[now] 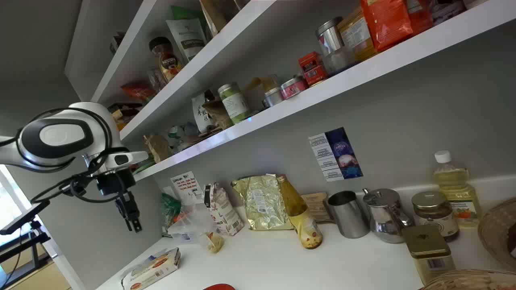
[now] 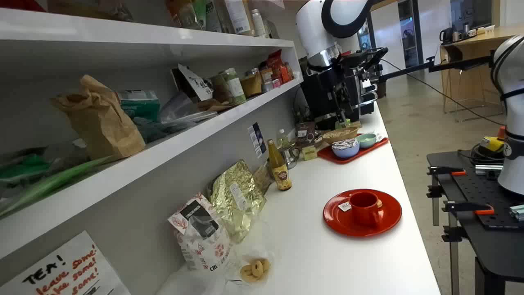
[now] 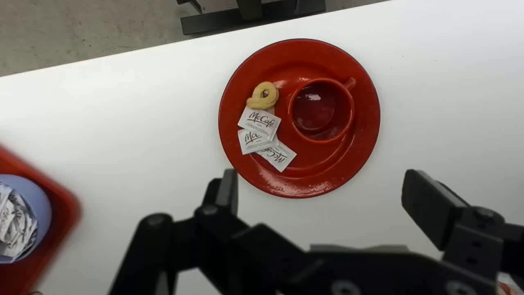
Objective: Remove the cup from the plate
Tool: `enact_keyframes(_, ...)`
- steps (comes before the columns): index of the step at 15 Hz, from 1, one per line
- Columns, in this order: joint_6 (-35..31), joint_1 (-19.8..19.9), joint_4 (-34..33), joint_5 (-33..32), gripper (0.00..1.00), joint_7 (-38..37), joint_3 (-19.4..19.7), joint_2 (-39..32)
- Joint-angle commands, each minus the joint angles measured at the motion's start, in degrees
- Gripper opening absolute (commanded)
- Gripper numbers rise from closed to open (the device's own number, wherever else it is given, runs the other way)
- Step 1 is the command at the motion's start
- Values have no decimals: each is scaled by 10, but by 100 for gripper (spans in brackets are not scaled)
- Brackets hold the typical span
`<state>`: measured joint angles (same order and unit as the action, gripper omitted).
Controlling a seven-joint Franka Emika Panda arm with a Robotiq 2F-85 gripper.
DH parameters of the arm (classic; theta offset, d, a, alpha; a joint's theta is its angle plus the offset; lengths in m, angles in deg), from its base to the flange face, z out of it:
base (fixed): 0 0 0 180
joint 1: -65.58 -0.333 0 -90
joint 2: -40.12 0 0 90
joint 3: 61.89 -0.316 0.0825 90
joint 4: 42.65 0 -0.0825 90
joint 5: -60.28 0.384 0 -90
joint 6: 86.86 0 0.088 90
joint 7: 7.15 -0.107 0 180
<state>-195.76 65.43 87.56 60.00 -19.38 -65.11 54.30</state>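
The fingers (image 3: pixel 428 205) are spread wide with nothing in their hold, and the cup (image 3: pixel 321 107) stands well apart from them on the plate (image 3: pixel 360 155), showing in the wrist view past their tips and within the span between the two. Upright and glossy red like the plate beneath it, the cup has a round mouth, a handle jutting from its side and a pale glint inside, with a golden biscuit (image 3: pixel 256 102) and white printed sachets (image 3: pixel 258 123) beside it.
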Motion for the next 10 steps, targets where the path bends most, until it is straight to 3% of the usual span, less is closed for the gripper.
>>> enact_keyframes(1, 1, -1, -1, 0, 100, 0, 1, 0)
enact_keyframes(10, -2, -1, 5, 10, 100, -15, 1, -7)
